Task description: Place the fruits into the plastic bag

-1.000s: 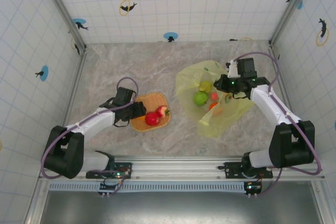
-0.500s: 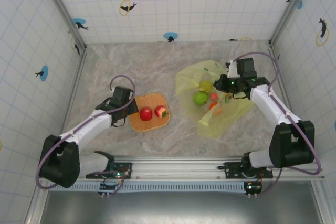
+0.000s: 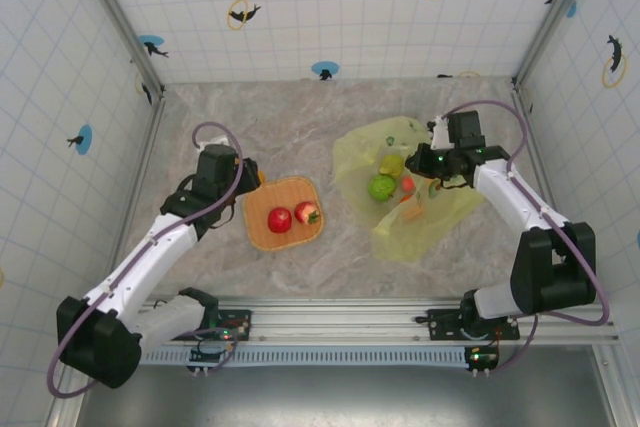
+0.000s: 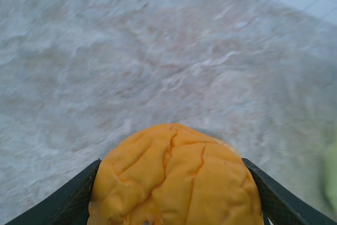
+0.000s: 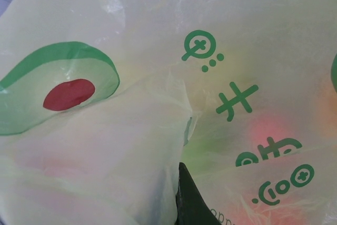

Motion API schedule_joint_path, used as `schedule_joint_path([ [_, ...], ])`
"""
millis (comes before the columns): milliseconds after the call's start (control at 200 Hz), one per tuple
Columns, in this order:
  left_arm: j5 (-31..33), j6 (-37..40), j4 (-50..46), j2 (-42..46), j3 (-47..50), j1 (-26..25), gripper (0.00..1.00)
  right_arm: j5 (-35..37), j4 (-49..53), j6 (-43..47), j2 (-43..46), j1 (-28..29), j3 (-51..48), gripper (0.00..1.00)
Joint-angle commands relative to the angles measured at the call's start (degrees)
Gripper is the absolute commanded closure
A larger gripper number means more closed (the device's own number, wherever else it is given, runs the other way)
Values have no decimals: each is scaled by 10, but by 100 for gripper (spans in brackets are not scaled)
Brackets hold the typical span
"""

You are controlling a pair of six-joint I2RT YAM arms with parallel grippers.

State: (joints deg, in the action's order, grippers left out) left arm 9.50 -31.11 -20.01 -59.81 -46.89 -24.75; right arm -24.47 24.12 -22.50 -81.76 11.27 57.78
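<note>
The left fingers (image 4: 73,198) are held wide apart around a wrinkled orange fruit (image 4: 174,177), one dark finger pressed to each of its sides, and it hangs above bare marbled surface (image 3: 290,127). From overhead the left gripper (image 3: 250,173) sits just off the far left corner of the orange plate (image 3: 262,237). Open surface runs from there to the back wall and across toward the bag. On the plate a red apple (image 3: 280,219) and a strawberry (image 3: 307,213) lie side by side, just apart. The plate's right edge is near the bag's left edge, with a strip of bare surface between them. The right fingers (image 5: 192,204) are draped in printed film and seem closed on a fold of the plastic bag (image 3: 420,227), though the pinch itself is mostly hidden. The right gripper (image 3: 432,169) is at the bag's far right rim. Inside the bag lie a green fruit (image 3: 381,187), a yellow-green one (image 3: 392,165) just behind it, a small red one (image 3: 408,184) and an orange one (image 3: 407,201). The bag spreads toward the near right, and the side wall stands close behind the right arm.
</note>
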Motion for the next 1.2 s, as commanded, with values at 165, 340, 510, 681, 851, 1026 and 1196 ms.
schedule_joint_path([
  [165,-28,-1,82,-34,-81,-124,45,-1,-3,-4,-13,5,42,100],
  [340,-44,32,157,-104,-121,-211,45,-1,2,-2,-20,6,55,100],
  [510,-78,76,225,-153,-126,-260,45,5,5,2,-19,6,58,100],
  [681,-125,94,242,-198,-127,-280,45,4,12,5,-21,7,66,100],
  [851,-143,117,239,-244,-140,-296,45,2,16,6,-20,7,68,100],
  [1026,-108,135,244,-306,-169,-298,45,-2,32,15,-20,7,84,100],
  [1196,-87,146,270,-389,-222,-299,45,-13,64,29,-22,6,119,100],
])
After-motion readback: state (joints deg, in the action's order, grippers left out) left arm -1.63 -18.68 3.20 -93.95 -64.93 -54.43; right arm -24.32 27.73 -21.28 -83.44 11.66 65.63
